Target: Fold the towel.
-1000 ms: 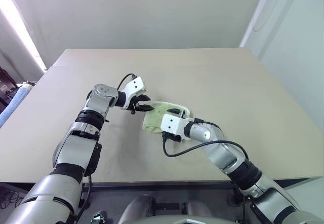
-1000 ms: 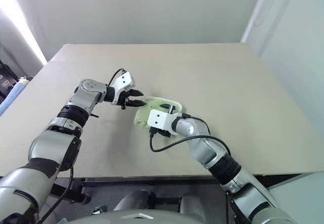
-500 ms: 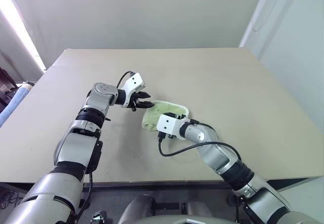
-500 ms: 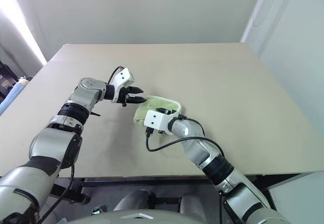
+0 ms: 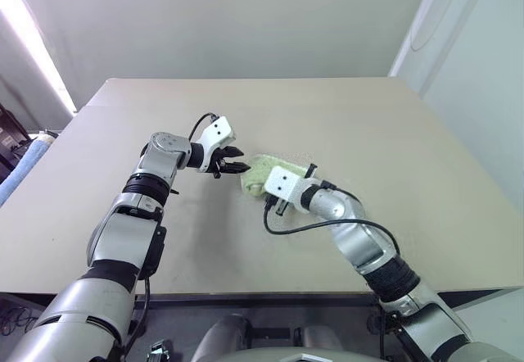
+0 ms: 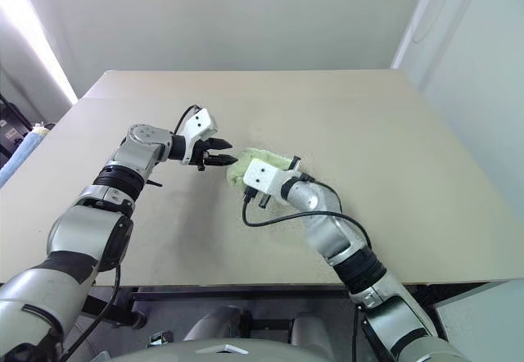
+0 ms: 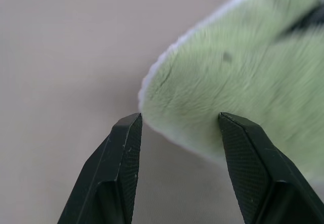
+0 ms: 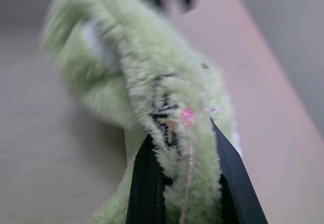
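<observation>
A wide beige tabletop (image 5: 409,149) fills the middle of the head view, with two robot arms reaching in from the bottom edge. At the far left edge of the frame, off the tabletop, lies a blue cloth roll (image 5: 20,169).

Left of centre, the left gripper (image 5: 232,162) points toward the towel (image 5: 260,170), its jaws released and standing apart. In its wrist view the rounded, white-edged rim of the towel sits just past the two black fingertips (image 7: 127,133), between them but not grasped.

At centre, the light green towel is bunched into a small heap. Just right of it, the right gripper (image 8: 179,138) has its jaws clenched on a thick fold of the terry cloth.

This looks like the move after a fold: one edge is pinched and ready to carry. The next move likely calls for the right gripper alone to carry the towel off to the right.

Bare tabletop lies on every side of the towel, and its edges are well away, leaving ample room to spread or drag the cloth.
</observation>
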You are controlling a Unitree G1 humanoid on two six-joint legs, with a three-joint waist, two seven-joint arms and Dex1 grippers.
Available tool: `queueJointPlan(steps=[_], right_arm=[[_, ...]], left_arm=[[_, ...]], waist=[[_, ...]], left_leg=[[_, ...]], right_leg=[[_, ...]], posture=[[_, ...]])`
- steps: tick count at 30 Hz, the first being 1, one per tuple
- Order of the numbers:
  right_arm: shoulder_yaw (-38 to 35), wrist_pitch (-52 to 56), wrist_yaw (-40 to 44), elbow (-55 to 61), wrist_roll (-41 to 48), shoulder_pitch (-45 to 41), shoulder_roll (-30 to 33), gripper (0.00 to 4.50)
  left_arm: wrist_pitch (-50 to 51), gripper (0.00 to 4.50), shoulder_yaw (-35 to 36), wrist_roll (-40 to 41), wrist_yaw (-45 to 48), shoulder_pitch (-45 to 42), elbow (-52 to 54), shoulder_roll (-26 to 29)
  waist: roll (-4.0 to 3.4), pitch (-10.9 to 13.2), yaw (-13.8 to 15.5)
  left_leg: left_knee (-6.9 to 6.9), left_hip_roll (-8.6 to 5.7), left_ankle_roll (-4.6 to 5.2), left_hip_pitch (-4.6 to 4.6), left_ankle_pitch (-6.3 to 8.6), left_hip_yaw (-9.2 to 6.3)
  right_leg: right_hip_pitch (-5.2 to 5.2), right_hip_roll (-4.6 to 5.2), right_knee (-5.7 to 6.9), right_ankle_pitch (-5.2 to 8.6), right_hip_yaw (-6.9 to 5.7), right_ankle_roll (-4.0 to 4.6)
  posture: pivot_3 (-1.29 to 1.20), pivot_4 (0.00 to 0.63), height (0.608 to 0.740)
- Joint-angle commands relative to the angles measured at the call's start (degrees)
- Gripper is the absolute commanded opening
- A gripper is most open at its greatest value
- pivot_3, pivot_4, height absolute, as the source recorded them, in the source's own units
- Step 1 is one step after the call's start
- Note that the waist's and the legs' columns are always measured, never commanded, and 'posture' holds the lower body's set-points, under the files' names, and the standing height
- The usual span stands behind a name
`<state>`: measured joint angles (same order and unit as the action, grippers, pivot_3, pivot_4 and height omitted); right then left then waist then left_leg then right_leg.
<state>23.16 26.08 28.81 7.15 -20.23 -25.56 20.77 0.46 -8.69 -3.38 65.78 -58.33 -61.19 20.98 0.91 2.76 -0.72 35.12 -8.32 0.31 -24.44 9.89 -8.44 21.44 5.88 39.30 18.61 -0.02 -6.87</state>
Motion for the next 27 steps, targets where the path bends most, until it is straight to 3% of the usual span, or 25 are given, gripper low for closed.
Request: queueJointPlan(steps=[1,9,12,21,27], right_arm=[[-6.10,1.34,1.15,5.13,0.31,-0.50,4.21,0.03],[-20.47,4.14,-0.74,1.44,-0.86,3.58,19.88,0.03],[-23.63,5.13,-2.65,-2.47,-1.35,7.21,23.07,0.03],[-23.11,10.31,-10.34,-12.15,-1.72,11.97,17.04,0.03],[-21.94,12.05,-8.80,-11.20,-0.63,12.80,15.68,0.03]], left_arm=[[-1.24,2.55,0.13,-0.28,-0.45,-1.56,0.28,-0.09],[-2.11,2.55,0.08,-0.32,-0.78,-2.00,-0.99,-0.97],[-2.31,2.55,-0.01,-0.49,-0.85,-2.09,-1.09,-1.37],[-2.67,2.55,0.02,-1.00,-0.65,-1.70,-0.90,-1.65],[-2.93,2.55,-0.15,-1.38,-0.50,-1.54,-0.79,-1.37]], waist=[[0.00,0.00,0.02],[-0.01,0.02,0.14],[0.00,0.02,0.15],[-0.01,0.02,-0.18],[0.00,0.02,-0.02]], left_leg=[[0.00,-0.01,0.00,0.00,0.00,0.00],[-0.09,-0.01,0.00,-0.06,0.01,0.02],[-0.10,-0.01,0.01,-0.08,0.01,0.04],[-0.01,0.02,0.02,-0.06,0.00,0.07],[0.03,0.00,0.02,-0.06,0.00,0.07]], right_leg=[[0.00,0.00,-0.01,0.00,0.00,0.00],[0.01,0.13,-0.11,0.01,-0.01,0.00],[0.01,0.17,-0.15,0.01,-0.02,0.00],[-0.01,0.16,-0.07,0.00,0.01,0.01],[-0.05,0.16,-0.09,0.00,0.00,0.00]], posture=[[0.00,0.000,0.706],[0.00,0.000,0.706],[0.00,0.000,0.706],[0.00,0.000,0.706],[0.00,0.000,0.706]])
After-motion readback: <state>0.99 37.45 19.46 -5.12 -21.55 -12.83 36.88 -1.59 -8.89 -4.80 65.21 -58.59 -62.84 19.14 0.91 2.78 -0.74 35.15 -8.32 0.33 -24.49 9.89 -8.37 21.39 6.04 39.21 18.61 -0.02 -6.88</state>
